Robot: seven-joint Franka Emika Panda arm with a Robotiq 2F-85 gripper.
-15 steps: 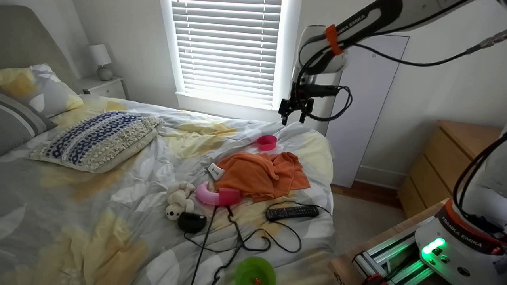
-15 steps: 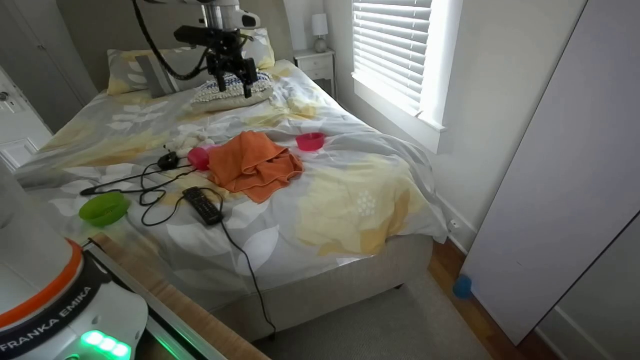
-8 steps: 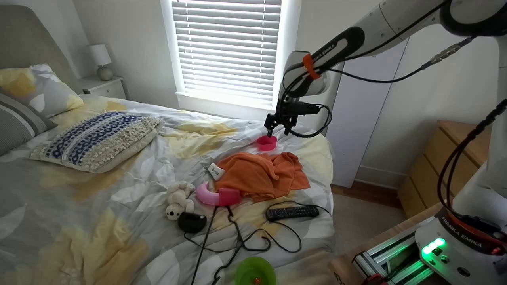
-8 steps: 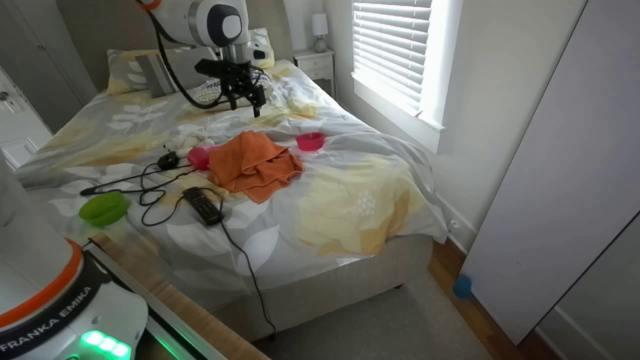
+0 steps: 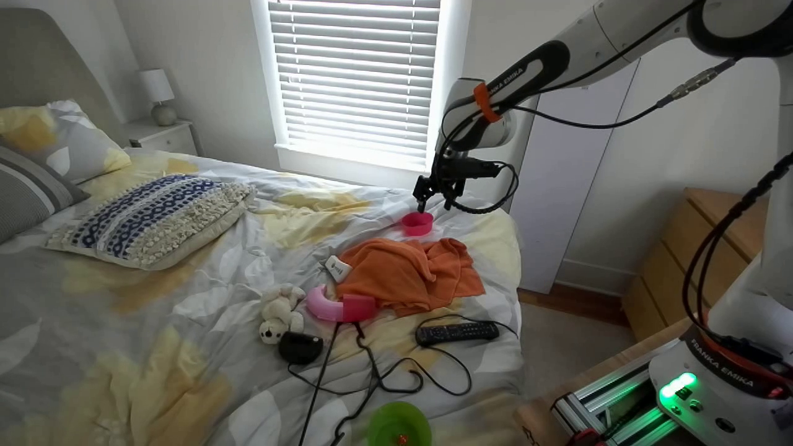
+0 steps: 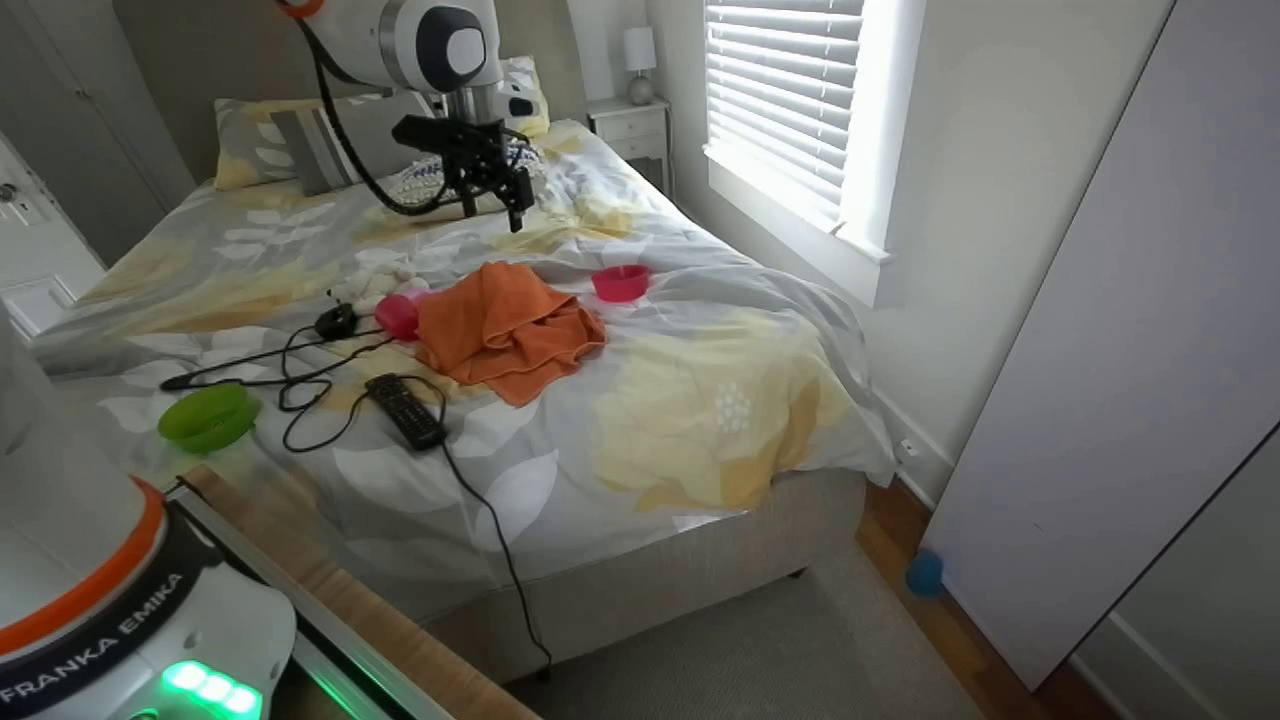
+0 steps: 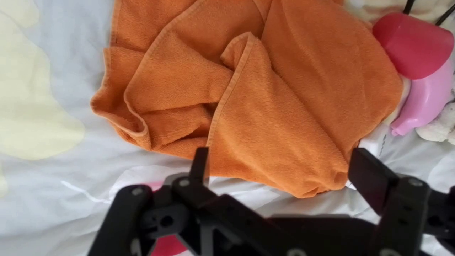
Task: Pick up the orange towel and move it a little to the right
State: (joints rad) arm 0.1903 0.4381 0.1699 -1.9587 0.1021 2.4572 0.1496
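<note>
The orange towel (image 5: 406,272) lies crumpled on the bed in both exterior views (image 6: 508,335). In the wrist view, the towel (image 7: 270,96) fills the upper middle, with folds and a raised edge. My gripper (image 5: 435,208) hangs above the bed, apart from the towel, with empty jaws. It also shows in an exterior view (image 6: 492,220), pointing down. In the wrist view, the fingers of the gripper (image 7: 280,153) are wide apart, with the towel's lower edge seen between them from above.
A pink-red bowl (image 5: 417,224) stands behind the towel. A pink curved piece with a red cup (image 5: 359,308), a white box (image 5: 338,269), a plush toy (image 5: 280,313) and a remote (image 5: 457,333) lie round it. Black cables (image 5: 375,378) and a green bowl (image 6: 208,418) are nearer the robot.
My gripper has come down over the bed, moving left in one view and right in another, mostly between the two earlier moments. Since then it has barely moved. The towel has not moved.
</note>
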